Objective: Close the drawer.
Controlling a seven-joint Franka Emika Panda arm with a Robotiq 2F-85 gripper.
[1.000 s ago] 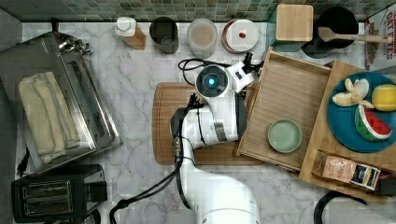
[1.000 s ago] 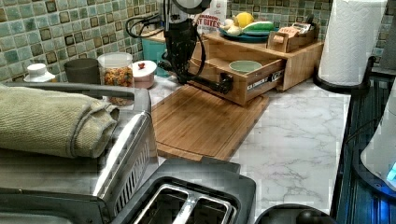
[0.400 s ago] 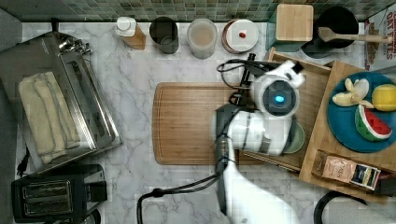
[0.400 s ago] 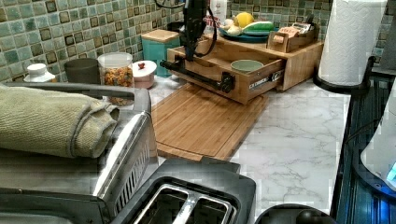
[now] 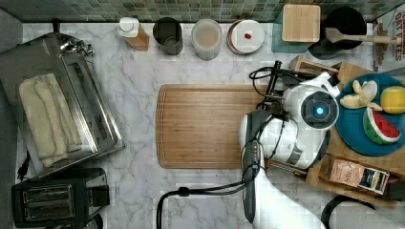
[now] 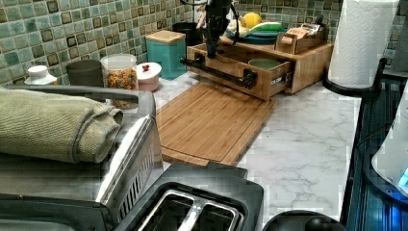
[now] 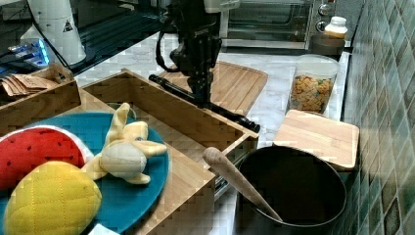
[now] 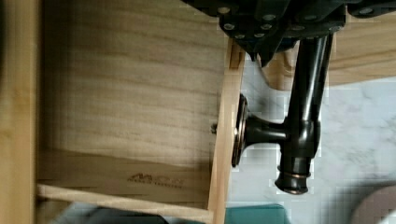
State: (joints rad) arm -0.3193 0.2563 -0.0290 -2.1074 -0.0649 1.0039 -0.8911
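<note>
Inside the part-open drawer (image 6: 240, 72) sits a green bowl (image 6: 263, 63).

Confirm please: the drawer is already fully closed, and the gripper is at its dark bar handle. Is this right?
Not quite. In the left view the drawer is partly open, a green bowl showing inside. The gripper is indeed at the dark bar handle.

Some partly legible text on a box.
</note>
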